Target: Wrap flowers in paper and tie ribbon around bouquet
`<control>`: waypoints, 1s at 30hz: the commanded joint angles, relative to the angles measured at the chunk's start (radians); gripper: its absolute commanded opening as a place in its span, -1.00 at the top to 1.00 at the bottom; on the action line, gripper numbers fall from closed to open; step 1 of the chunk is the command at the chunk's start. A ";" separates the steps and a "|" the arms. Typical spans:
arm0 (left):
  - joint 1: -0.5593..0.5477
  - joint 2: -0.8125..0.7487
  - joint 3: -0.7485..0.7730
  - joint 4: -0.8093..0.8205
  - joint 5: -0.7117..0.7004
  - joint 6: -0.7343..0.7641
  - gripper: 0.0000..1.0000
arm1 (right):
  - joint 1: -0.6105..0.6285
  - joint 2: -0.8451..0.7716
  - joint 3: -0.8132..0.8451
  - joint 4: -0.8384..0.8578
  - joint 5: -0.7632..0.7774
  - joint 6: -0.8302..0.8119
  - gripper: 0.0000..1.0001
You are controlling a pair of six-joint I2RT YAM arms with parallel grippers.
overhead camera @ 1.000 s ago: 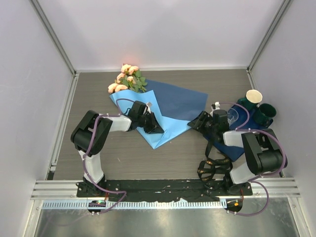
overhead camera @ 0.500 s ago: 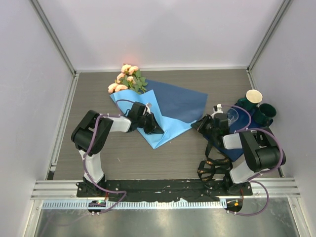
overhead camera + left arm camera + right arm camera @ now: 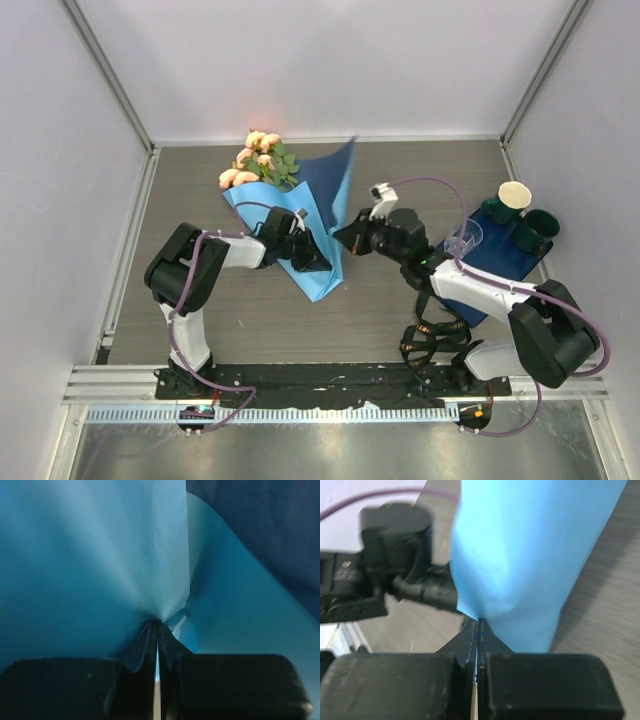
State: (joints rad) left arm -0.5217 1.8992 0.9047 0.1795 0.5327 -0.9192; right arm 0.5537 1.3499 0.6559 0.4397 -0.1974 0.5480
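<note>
The flowers [image 3: 255, 158], pale pink roses with green leaves, lie at the back of the table with their stems inside the paper [image 3: 316, 281]. The paper is light blue on one face and dark blue on the other. Its right half stands lifted in a dark blue flap. My left gripper [image 3: 321, 263] is shut on a pinch of the light blue paper [image 3: 95, 555]. My right gripper [image 3: 342, 236] is shut on the paper's edge [image 3: 530, 550], holding the flap up next to the left gripper. The black ribbon [image 3: 432, 340] lies in loops by the right arm's base.
A dark navy mat [image 3: 508, 262] lies at the right, with two dark green cups [image 3: 540, 230], one holding a cream cup [image 3: 514, 194], and a clear plastic cup [image 3: 466, 238]. Walls close in the left, back and right sides.
My right gripper has shut on the paper's right edge and swung left, lifting and folding the dark blue half up toward the flowers. The left gripper has stayed in place on the paper.
</note>
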 commanded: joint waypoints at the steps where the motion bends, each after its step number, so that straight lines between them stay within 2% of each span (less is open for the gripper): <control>1: -0.011 0.029 -0.050 -0.031 -0.054 0.008 0.86 | 0.113 0.021 0.089 -0.085 0.070 -0.077 1.00; 9: -0.009 -0.003 -0.061 -0.026 -0.074 0.003 0.87 | 0.184 0.084 0.106 -0.087 0.030 -0.085 1.00; 11: -0.009 -0.017 -0.082 0.017 -0.077 -0.003 0.86 | 0.190 0.104 0.114 -0.082 -0.008 -0.083 1.00; 16: -0.011 -0.113 -0.148 0.117 -0.086 -0.012 0.80 | 0.196 0.133 0.113 -0.075 0.009 -0.068 1.00; 20: -0.009 -0.196 -0.164 0.052 -0.131 -0.010 0.71 | 0.196 0.187 0.128 -0.073 -0.054 -0.056 1.00; 26: -0.005 -0.383 -0.230 -0.026 -0.210 -0.067 0.70 | 0.193 0.256 0.129 -0.044 -0.114 -0.042 1.00; 30: 0.026 -0.550 -0.285 -0.208 -0.316 -0.087 0.70 | 0.199 0.310 0.169 -0.070 -0.157 -0.054 1.00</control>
State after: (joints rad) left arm -0.5209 1.5059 0.6586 0.1326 0.3298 -0.9718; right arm 0.7444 1.6196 0.7609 0.3542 -0.2958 0.5030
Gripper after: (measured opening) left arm 0.150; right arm 0.024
